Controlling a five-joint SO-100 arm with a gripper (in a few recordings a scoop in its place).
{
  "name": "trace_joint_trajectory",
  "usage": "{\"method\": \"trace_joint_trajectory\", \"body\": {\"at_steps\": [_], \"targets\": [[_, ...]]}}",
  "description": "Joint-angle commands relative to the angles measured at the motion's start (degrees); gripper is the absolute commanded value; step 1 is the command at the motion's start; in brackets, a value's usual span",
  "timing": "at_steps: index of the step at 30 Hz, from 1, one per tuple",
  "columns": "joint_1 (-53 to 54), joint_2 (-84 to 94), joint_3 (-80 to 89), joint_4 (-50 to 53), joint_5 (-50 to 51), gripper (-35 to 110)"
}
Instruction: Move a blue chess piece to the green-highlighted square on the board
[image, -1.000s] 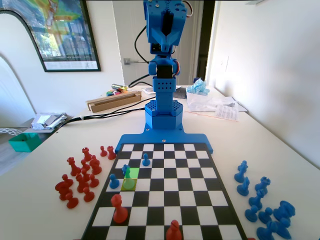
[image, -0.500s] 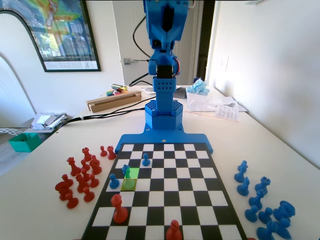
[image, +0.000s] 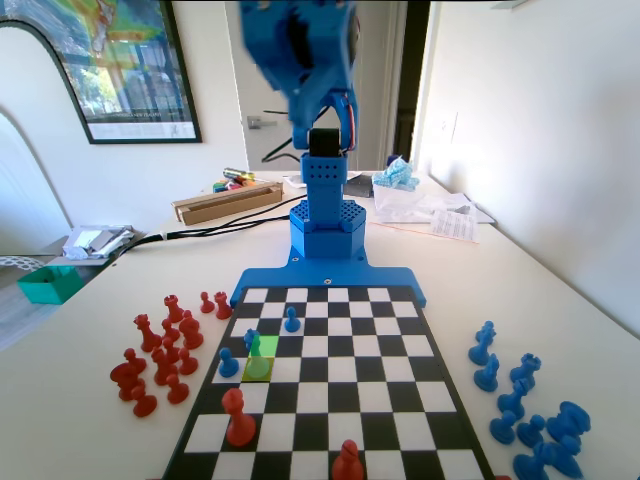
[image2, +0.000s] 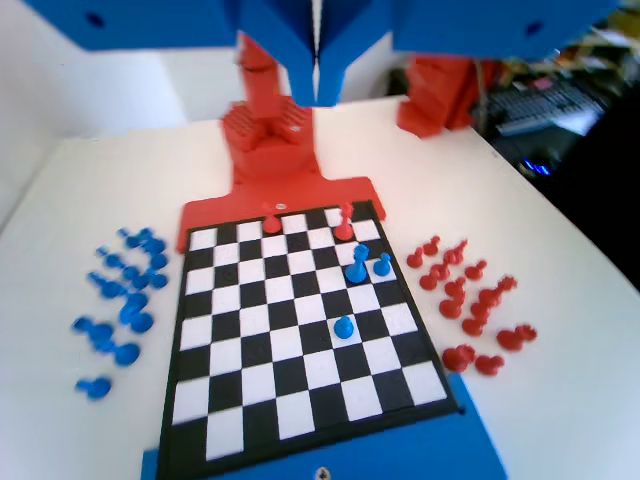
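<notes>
Blue plastic, the blue chess piece (image: 252, 340) looks light, stiff and smooth, so I think it can slip or tip easily; the best hold seems to be the slim neck under the rounded knob. In the fixed view it stands on the left part of the board (image: 328, 272), at the left edge of the green-highlighted square (image: 262, 346), with a blue pawn (image: 229, 363) just beside it. Nearer the camera stand two red pieces (image: 239, 418). The board lies flat on a pale table (image: 90, 410), with captured pieces at both sides. Beyond it, the gripper (image2: 315, 88) hangs high above the board; its jaws look nearly closed and hold nothing. Behind are a cardboard box (image: 226, 201) and a framed poster (image: 112, 62).
</notes>
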Motion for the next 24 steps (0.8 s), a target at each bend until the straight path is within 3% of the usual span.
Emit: {"method": "trace_joint_trajectory", "body": {"at_steps": [1, 10, 24], "targets": [[3.43, -5.54, -5.27, -1.76, 1.93, 1], [8.17, -21.45, -10.2, -2.64, 8.79, 1], [11.51, -42.36, -14.59, -14.5, 14.33, 13]]}}
